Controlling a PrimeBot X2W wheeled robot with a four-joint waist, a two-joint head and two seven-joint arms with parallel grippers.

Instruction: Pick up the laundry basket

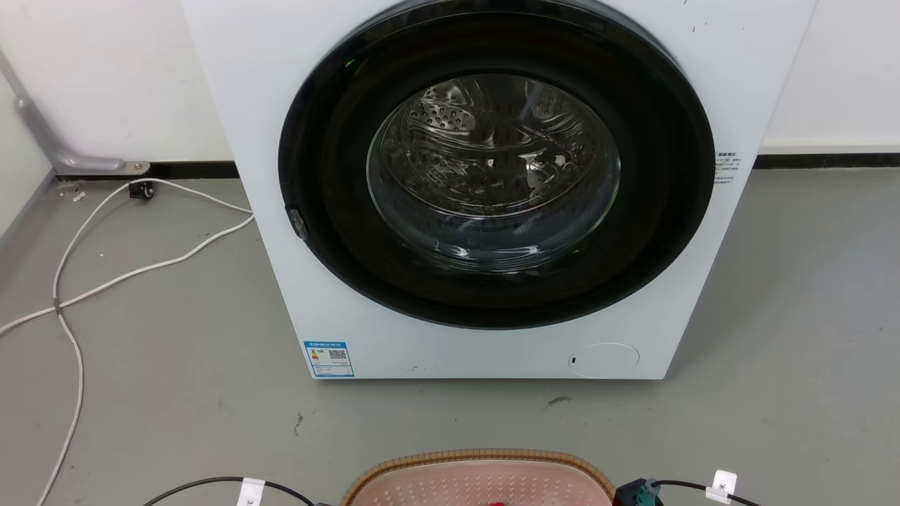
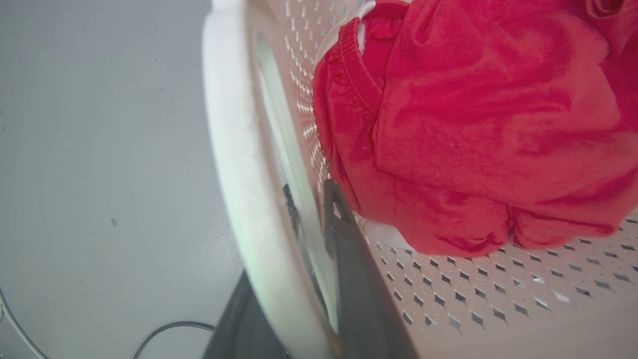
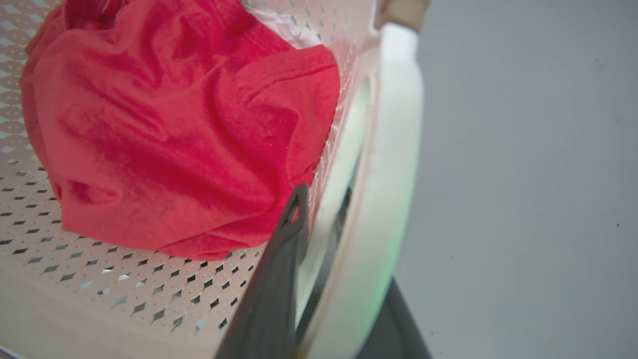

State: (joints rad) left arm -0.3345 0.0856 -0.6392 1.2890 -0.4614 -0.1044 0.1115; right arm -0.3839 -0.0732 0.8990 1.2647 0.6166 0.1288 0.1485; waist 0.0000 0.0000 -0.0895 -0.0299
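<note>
Dark fingers (image 2: 359, 279) of the left gripper (image 2: 311, 202) straddle the white curved plastic side handle (image 2: 234, 149) of the pale pink-beige plastic laundry basket (image 2: 473, 294). One finger is inside the hole-dotted wall and the other outside, pressed together on the handle between them. Inside the basket a crumpled red cloth garment (image 2: 473, 124) with a ribbed hem lies bunched against the perforated plastic, just beside the inner finger.

From the head, the basket's brown braided-look rim (image 1: 485, 455) curves along the bottom edge, in front of the white front-loading washing machine (image 1: 316, 295) and apart from it across a strip of grey floor (image 1: 176, 393). Whether the basket rests on the floor cannot be told. At the floor's left edge, white cables (image 1: 70, 295) loop out from the wall corner. A black cable with a white tag (image 1: 211, 482) runs in beside the rim's left end. The machine's round dark-framed glass door (image 1: 496, 169) shows a perforated steel drum behind it. A blue label (image 1: 328, 358) sits at the front's lower left corner. Right of the rim lie a black-and-teal plug (image 1: 636, 493) and another tagged black cable (image 1: 689, 485).

On the basket's (image 3: 99, 279) other side the right gripper (image 3: 321, 199) pinches the second white handle (image 3: 394, 149) likewise, one finger inside and one outside, with the red garment (image 3: 174, 139) just beside the inner fingertip.
</note>
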